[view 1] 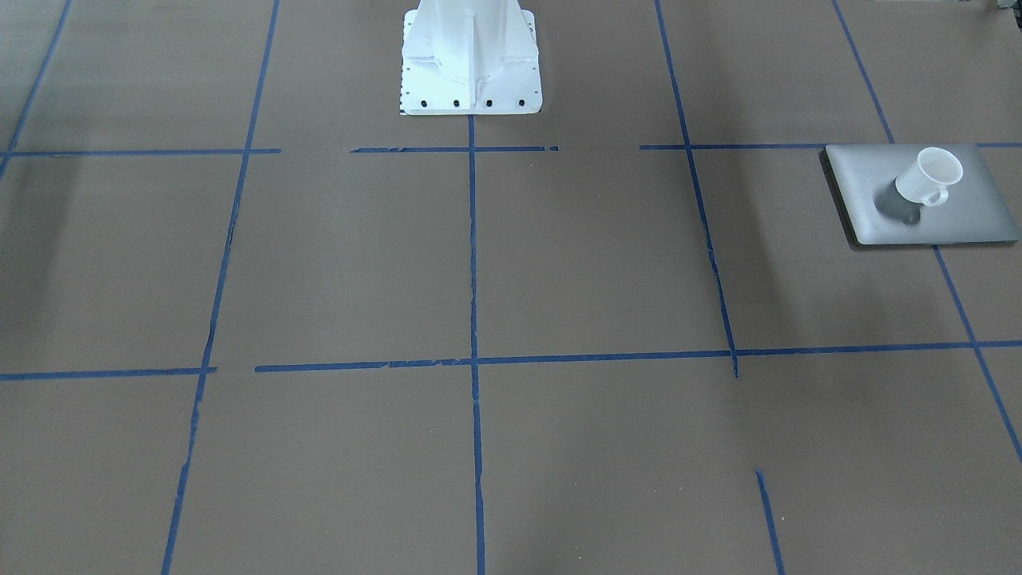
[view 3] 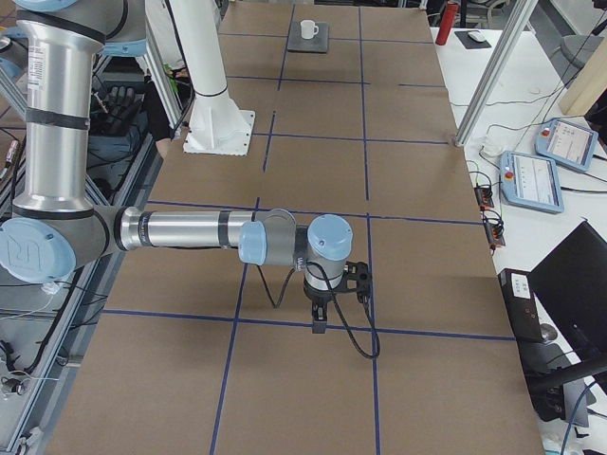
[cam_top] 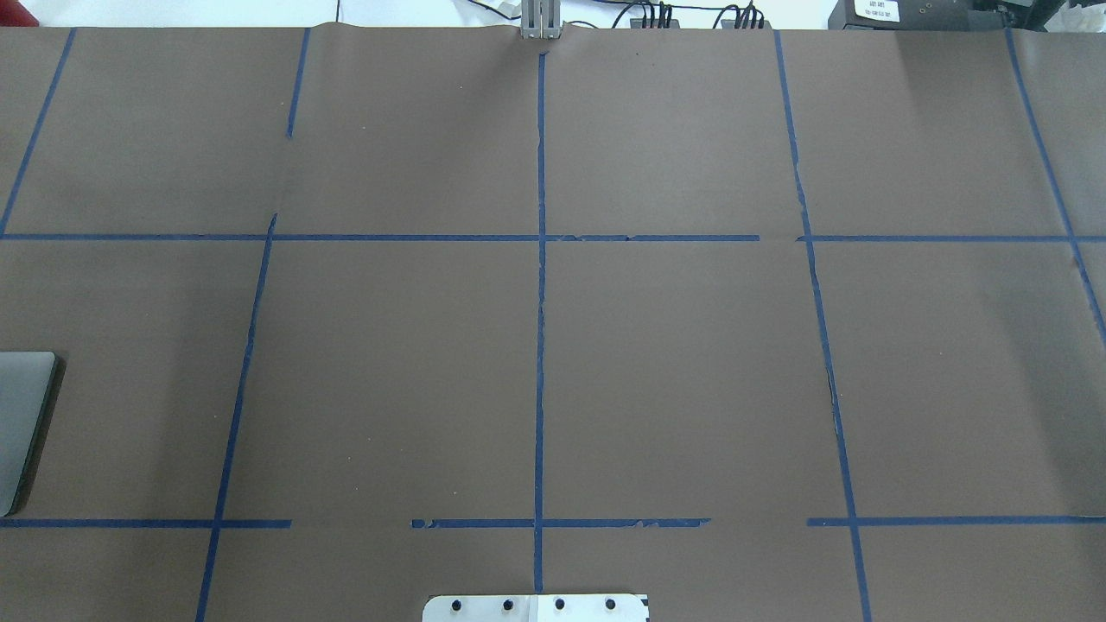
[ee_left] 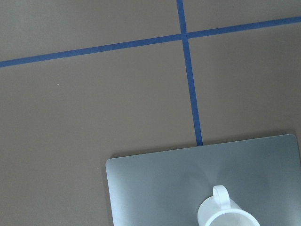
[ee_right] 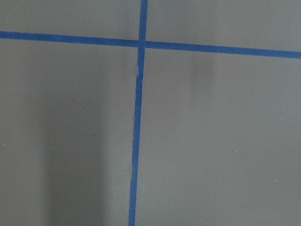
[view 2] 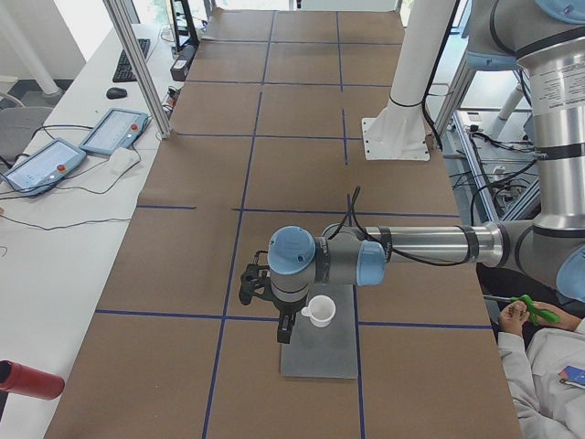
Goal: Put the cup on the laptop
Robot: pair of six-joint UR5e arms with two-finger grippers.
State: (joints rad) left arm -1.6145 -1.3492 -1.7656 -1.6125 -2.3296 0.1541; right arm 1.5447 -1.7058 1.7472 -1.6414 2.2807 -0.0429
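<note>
The small white cup (view 1: 928, 177) stands on the lid of the silver-grey laptop (view 1: 974, 216), handle toward the lid's middle. Both show in the left wrist view, the cup (ee_left: 228, 216) at the bottom edge and the laptop (ee_left: 155, 188) under it, and far off in the exterior right view, where the cup (view 3: 307, 29) is tiny. Only a corner of the laptop (cam_top: 22, 423) shows in the overhead view. My left gripper (view 2: 284, 335) hangs above and beside the cup (view 2: 321, 311), apart from it; I cannot tell whether it is open. My right gripper (view 3: 319, 327) points down over bare table; I cannot tell its state.
Brown table cover with blue tape grid lines (view 1: 473, 359). The white robot base (view 1: 469, 60) stands at the table's robot side. Tablets (view 2: 114, 130) and cables lie on the side bench. A person's hand with a green tool (view 2: 530, 311) shows at the exterior left view's edge.
</note>
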